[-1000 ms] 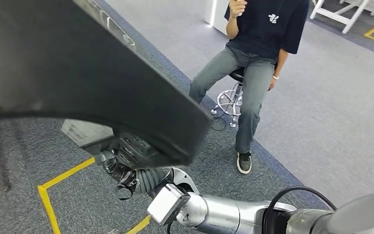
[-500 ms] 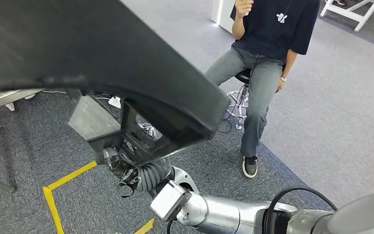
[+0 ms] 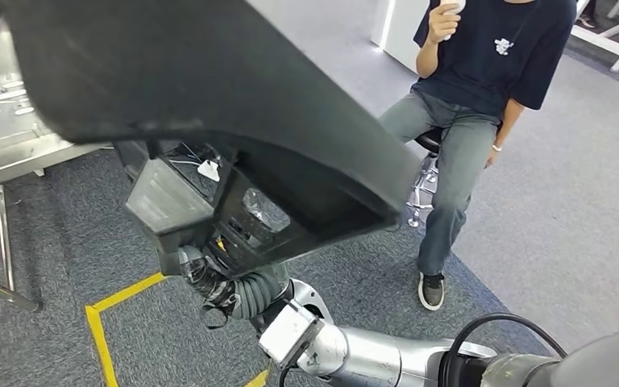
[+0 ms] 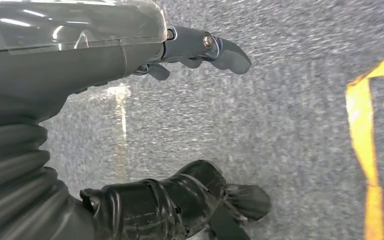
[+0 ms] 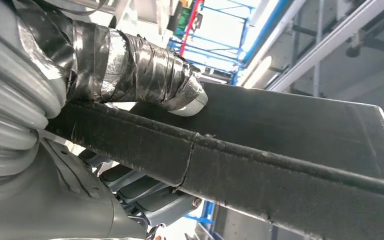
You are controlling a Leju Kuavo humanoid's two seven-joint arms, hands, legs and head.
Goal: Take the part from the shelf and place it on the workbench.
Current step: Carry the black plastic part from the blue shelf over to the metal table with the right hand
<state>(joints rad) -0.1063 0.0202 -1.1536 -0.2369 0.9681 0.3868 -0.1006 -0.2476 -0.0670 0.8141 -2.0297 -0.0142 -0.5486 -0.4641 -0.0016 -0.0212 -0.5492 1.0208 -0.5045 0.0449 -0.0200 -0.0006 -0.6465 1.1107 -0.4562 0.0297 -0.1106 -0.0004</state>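
Grey carpet (image 3: 548, 242) marked with yellow floor tape (image 3: 101, 339) lies under the scene, and the corner of a metal workbench (image 3: 16, 141) is seen at the far left of the head view. A seated person (image 3: 467, 121) is on a stool off to the right. The task's large black moulded part (image 3: 209, 105) is carried high and close before the head camera, clear of any shelf and not yet set down. It is gripped at its lower edge by the right hand (image 3: 209, 282); in the right wrist view a tape-wrapped thumb (image 5: 145, 70) is pressed on one face of the panel edge (image 5: 280, 165) with fingers (image 5: 145, 195) clamped under it. The left hand (image 4: 180, 130) hangs over the carpet, fingers apart, nothing held. The part's long axis runs from upper left toward lower right across the head view, its left end reaching over the workbench side. By that reading, the bench lies leftward of the holding hand, so the part is judged to need carrying left and lowering.
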